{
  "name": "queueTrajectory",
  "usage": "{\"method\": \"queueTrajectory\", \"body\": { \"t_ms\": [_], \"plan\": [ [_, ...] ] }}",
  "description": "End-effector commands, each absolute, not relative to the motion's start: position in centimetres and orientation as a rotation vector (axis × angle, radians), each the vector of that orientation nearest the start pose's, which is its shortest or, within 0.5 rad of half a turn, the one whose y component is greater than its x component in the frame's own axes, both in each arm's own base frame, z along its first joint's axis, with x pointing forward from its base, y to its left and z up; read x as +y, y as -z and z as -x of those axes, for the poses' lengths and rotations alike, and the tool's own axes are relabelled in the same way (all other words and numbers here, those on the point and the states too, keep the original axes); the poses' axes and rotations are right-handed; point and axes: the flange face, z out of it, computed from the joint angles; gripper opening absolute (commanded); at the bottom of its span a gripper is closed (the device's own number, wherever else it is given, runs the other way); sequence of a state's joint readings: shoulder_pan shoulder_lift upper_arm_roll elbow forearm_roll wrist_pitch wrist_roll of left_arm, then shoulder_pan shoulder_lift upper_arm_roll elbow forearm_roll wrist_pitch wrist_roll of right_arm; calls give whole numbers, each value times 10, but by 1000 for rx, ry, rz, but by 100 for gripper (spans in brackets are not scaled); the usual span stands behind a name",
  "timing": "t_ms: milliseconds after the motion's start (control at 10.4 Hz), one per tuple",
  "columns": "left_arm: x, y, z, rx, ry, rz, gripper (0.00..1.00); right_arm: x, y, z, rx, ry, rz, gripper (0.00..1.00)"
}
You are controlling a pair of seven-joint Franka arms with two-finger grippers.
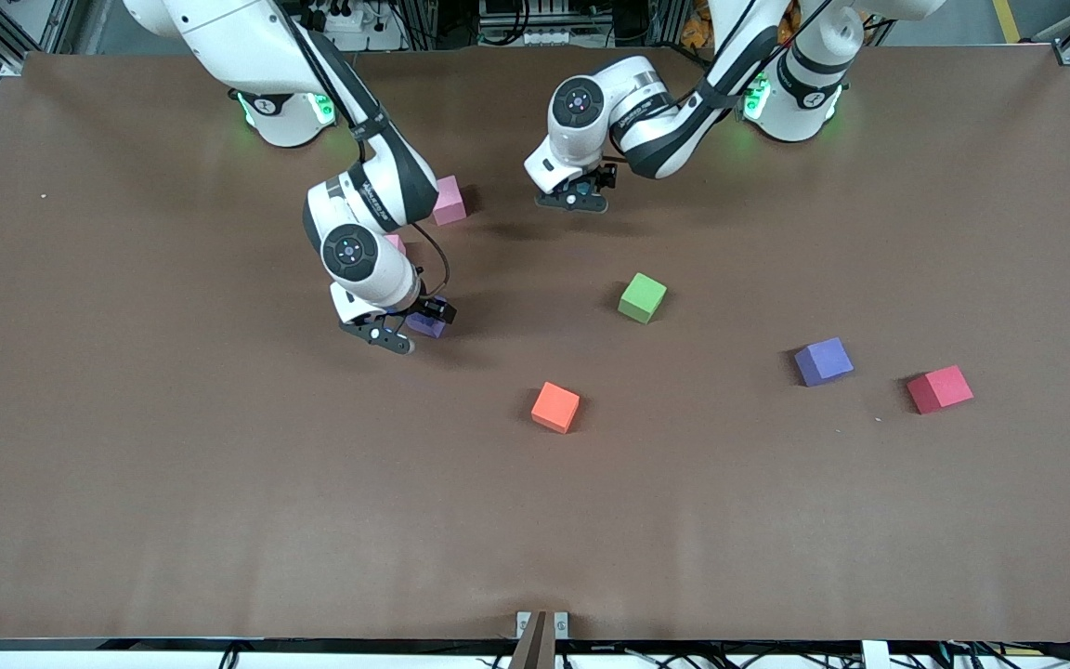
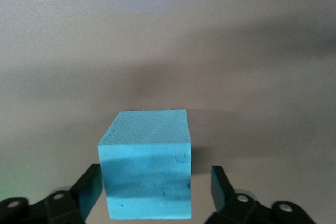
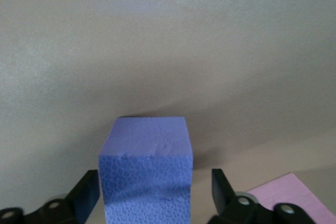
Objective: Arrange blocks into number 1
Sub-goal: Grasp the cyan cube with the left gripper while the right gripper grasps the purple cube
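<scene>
A light blue block [image 2: 147, 166] rests on the table between the fingers of my left gripper [image 2: 156, 181]. One finger [image 2: 90, 186] is against its side and the other [image 2: 220, 184] stands a little off it. In the front view the left gripper [image 1: 581, 198] hides that block. My right gripper [image 1: 414, 325] stands low around a purple block [image 1: 427, 323]. In the right wrist view the purple block [image 3: 147, 174] fills most of the right gripper [image 3: 156, 183], with a gap at one finger [image 3: 221, 187]. Both grippers are open.
Loose on the brown table [image 1: 219, 520] lie a green block [image 1: 643, 297], an orange block [image 1: 555, 407], a second purple block [image 1: 823, 360] and a red block [image 1: 940, 388]. A pink block [image 1: 449, 200] sits by the right arm, and another pink block [image 1: 396, 243] is partly hidden under it.
</scene>
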State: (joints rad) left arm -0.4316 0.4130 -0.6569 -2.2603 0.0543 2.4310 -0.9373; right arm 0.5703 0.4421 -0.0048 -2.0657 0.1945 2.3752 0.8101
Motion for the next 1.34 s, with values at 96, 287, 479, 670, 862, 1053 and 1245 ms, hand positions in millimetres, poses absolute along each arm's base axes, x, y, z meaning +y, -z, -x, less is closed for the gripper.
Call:
{"method": "queueTrajectory", "body": {
  "t_ms": [96, 287, 479, 670, 862, 1053, 1245],
  "plan": [
    [-476, -202, -220, 295, -372, 3098, 0, 312, -202, -484, 593, -281, 3045, 50],
    [-481, -205, -213, 266, -364, 3101, 0, 308, -210, -488, 598, -266, 3035, 51],
    [-484, -208, -208, 194, -355, 3104, 0, 301, -233, -493, 509, -230, 3028, 52],
    [-490, -211, -200, 154, -354, 3107, 0, 286, -251, -492, 398, -198, 3027, 53],
    [-496, -212, -194, 176, -355, 3110, 0, 278, -260, -494, 327, -177, 3025, 55],
    [-496, -213, -195, 208, -352, 3111, 16, 276, -261, -496, 272, -166, 3028, 55],
    [-500, -222, -201, 170, -327, 3130, 100, 277, -263, -495, 243, -163, 3029, 56]
  ]
}}
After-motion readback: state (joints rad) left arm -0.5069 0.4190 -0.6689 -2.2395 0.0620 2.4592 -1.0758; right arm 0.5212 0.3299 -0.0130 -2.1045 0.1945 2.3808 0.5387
